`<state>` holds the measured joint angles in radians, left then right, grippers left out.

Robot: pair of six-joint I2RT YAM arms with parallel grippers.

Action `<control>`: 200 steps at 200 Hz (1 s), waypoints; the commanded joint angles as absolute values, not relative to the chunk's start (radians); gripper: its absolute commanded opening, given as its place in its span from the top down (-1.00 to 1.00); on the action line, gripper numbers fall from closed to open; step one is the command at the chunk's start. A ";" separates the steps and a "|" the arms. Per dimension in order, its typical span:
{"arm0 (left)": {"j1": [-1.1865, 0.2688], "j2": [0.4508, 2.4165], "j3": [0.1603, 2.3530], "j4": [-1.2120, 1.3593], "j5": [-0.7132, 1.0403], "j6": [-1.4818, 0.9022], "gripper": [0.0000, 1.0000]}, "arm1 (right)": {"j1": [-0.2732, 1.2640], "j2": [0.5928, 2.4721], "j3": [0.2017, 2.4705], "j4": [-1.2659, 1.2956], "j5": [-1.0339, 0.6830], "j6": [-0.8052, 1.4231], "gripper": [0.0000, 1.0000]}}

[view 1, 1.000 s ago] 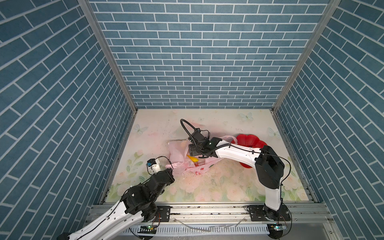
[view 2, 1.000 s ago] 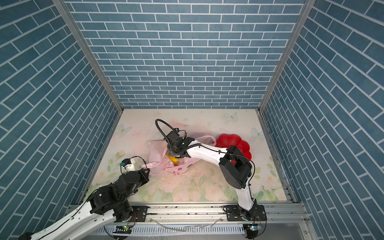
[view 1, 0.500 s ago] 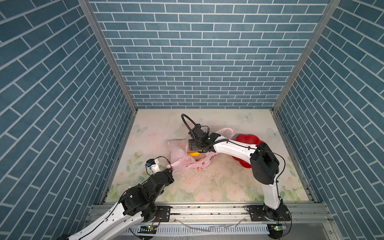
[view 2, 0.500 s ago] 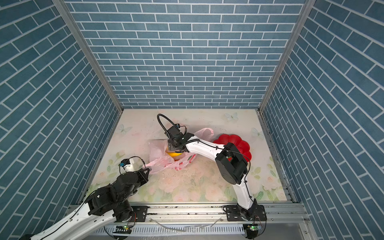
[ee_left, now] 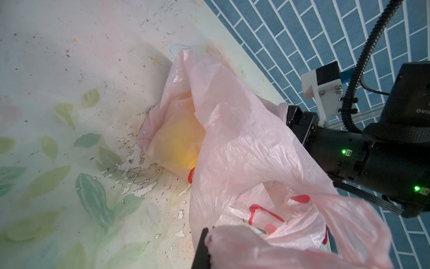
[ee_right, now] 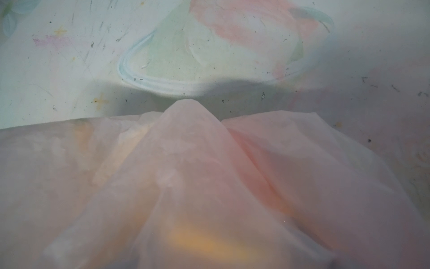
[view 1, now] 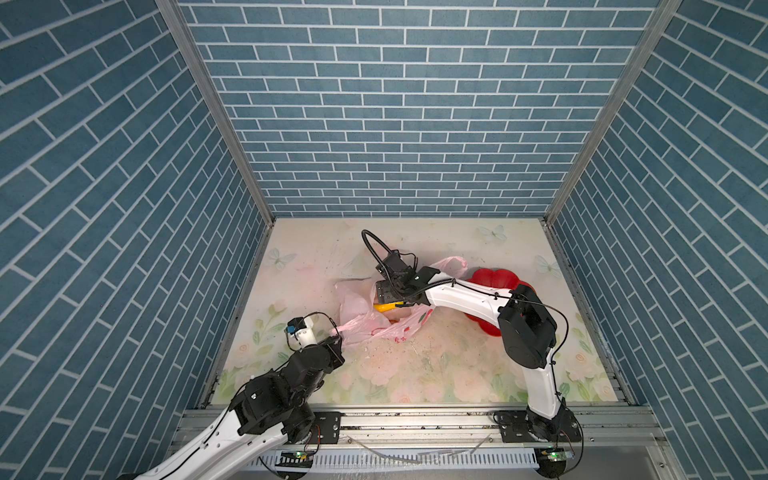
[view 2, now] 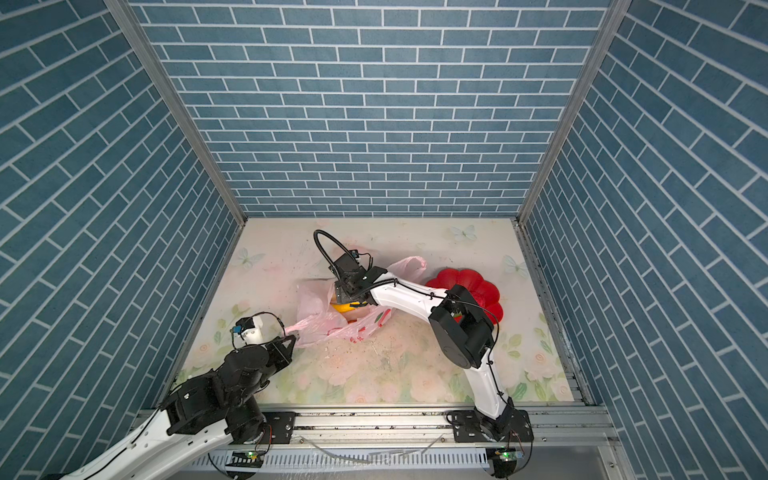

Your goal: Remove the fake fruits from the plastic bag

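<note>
**A:** While the left gripper [view 1: 332,337] stays pinched shut on the twisted handle [view 1: 347,327] of the plastic bag [view 1: 359,309] at the near side, has anything shifted?

**B:** Not there. That arm and the stretched handle sit where they did a second ago, keeping the mouth pulled out over the table [view 1: 436,374].

**A:** And past it?

**B:** The right arm [view 1: 465,297] has swung its elbow in toward the middle. The right gripper [view 1: 383,296] has pushed a little deeper into the mouth, and over the last half second it has barely moved. Pink film veils its wrist view, so I cannot tell whether the jaws are apart or closed round something.

**A:** The fake fruits [ee_left: 178,146]?

**B:** Still inside. The banana [view 1: 384,308] shows yellow just beside the gripper's nose; the rest are too blurred to name.

**A:** Meaning?

**B:** I judge the reach is made but nothing is out yet. The red plate [view 1: 498,278] lies beyond, partly behind the arm.
</note>
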<state>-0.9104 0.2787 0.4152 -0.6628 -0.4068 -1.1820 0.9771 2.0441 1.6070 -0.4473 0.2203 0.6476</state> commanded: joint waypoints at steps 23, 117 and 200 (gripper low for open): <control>-0.914 0.258 0.457 -0.707 -0.406 -1.175 1.00 | 0.997 2.019 1.554 -0.444 0.223 0.672 -0.63; -0.914 0.109 0.351 -0.860 -0.317 -1.250 1.00 | 0.978 2.086 1.631 -0.398 0.306 0.601 -0.64; -0.913 0.063 0.308 -0.927 -0.283 -1.259 1.00 | 0.960 2.152 1.698 -0.379 0.333 0.524 -0.65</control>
